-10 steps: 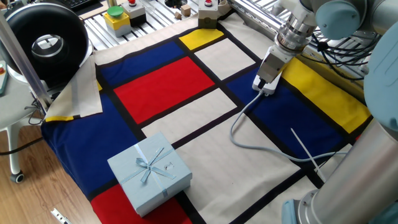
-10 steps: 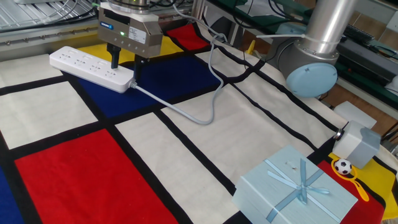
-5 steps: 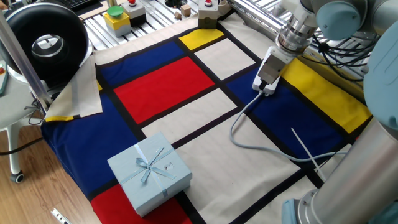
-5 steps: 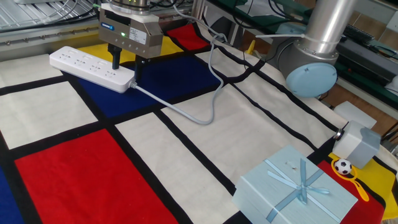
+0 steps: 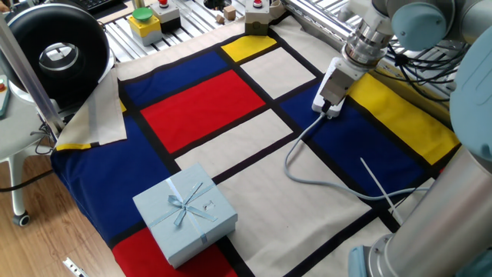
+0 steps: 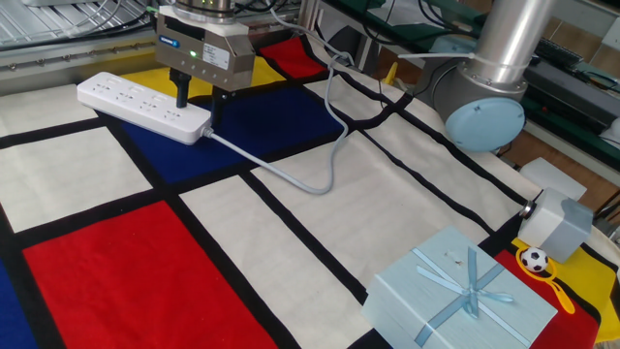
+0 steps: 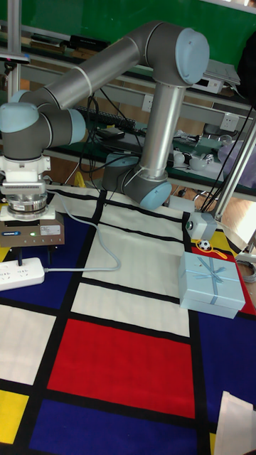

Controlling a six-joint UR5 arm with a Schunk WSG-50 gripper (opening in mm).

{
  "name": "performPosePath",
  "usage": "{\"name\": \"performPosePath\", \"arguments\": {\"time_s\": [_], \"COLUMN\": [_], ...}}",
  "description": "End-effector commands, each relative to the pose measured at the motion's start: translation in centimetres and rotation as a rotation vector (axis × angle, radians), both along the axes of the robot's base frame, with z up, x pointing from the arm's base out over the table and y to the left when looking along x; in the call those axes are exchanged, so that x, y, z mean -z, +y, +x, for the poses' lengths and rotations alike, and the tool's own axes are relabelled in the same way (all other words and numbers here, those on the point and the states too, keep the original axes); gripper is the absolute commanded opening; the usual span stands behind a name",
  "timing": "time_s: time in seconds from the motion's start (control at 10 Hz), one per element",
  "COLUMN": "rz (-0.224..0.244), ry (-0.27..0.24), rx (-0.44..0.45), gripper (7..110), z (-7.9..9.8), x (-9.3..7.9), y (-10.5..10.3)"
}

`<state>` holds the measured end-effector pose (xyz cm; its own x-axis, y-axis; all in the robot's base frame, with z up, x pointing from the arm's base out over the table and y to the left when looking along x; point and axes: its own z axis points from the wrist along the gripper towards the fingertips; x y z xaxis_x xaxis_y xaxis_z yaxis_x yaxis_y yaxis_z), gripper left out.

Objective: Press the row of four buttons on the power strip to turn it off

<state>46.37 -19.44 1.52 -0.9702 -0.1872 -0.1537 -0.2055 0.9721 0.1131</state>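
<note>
Tool (image 6: 197,103) open over power strip's (image 6: 136,104) cord end

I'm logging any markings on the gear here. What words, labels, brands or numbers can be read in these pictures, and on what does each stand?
Nothing can be read outright.
Gripper: a small blue label on its body, text too blurred to read.
Gripper in the tall fixed view: a blue mark beside a green light, unreadable.
Power strip: no legible print.
Pale blue gift box: no text visible.
</note>
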Motion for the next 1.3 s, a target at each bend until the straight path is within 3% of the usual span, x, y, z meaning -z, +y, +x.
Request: {"name": "performPosePath", "arguments": {"time_s": [0.0,0.4,0.6,0.9,1.2], "rz": [0.011,0.02,0.01,0.011,-0.021], "ry": [-0.006,0.0,0.028,0.045,0.042], "rx": [0.011,0.017,0.011,0.009,-0.035], "gripper": [66,66,66,66,66], "z": [0.1,0.0,-0.6,-0.1,1.4], "x": [-0.1,0.1,-1.5,-3.3,-3.3], "y": [0.2,0.5,0.2,0.3,-2.4]}}
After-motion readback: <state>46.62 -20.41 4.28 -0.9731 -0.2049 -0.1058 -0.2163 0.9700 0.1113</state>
